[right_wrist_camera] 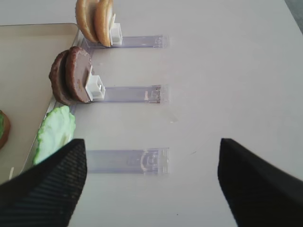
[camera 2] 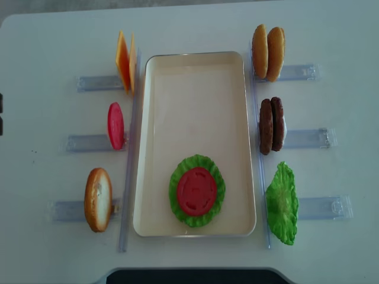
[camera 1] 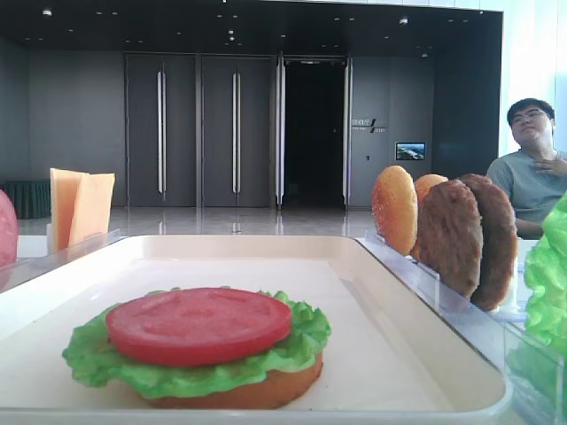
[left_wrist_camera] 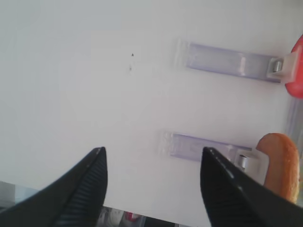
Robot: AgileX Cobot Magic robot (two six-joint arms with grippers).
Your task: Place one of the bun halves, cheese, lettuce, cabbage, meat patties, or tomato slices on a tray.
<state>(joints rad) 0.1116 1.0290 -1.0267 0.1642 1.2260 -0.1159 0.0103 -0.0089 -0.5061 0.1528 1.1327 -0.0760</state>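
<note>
On the cream tray (camera 2: 195, 94) lies a stack: a bun half (camera 1: 257, 390), lettuce (camera 2: 208, 168) and a tomato slice (camera 2: 196, 190) on top. Standing in clear racks to the left are cheese (camera 2: 124, 59), a tomato slice (camera 2: 115, 125) and a bun half (camera 2: 98, 199). To the right are two bun halves (camera 2: 267, 52), two meat patties (camera 2: 271, 125) and lettuce (camera 2: 281, 203). My right gripper (right_wrist_camera: 151, 182) hangs open off to the right of the racks. My left gripper (left_wrist_camera: 151, 189) is open above bare table near the bun half (left_wrist_camera: 281, 163).
Clear plastic racks (camera 2: 314, 137) stick out sideways from both long sides of the tray. The white table's near edge (left_wrist_camera: 142, 215) shows under my left gripper. A seated person (camera 1: 536, 168) is in the background at the right.
</note>
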